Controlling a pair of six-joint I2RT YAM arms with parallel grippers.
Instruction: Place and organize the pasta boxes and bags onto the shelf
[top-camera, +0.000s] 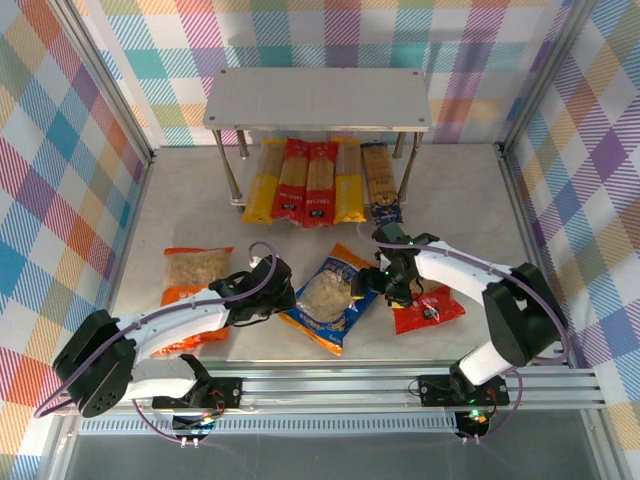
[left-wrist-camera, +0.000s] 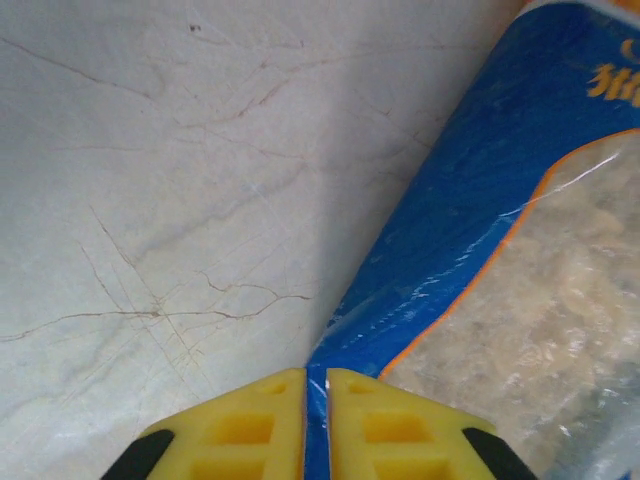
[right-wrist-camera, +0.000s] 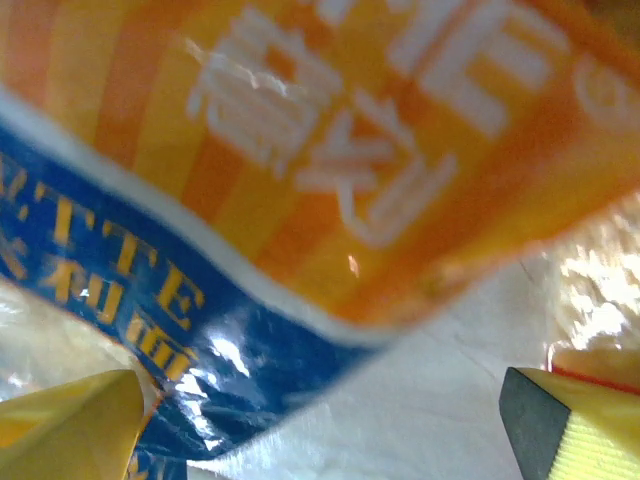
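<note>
Left gripper (left-wrist-camera: 316, 385) is clamped shut on the blue bag's (top-camera: 325, 297) left edge, back from the table's (top-camera: 470, 200) front edge. Right gripper (right-wrist-camera: 320, 420) gapes wide over the bag's right end. Bare table separates it from the shelf (top-camera: 318, 100), whose top board is over the boxes (top-camera: 320, 180).

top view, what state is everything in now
left fingers, shut on the blue bag's edge
right fingers, open at the blue bag's other side
blue bag, on the table, pinched at one edge
orange bag, lying flat, partly under the left arm
red bag, lying flat, partly under the right arm
pasta boxes, side by side under the shelf's top board
shelf, top board bare
</note>
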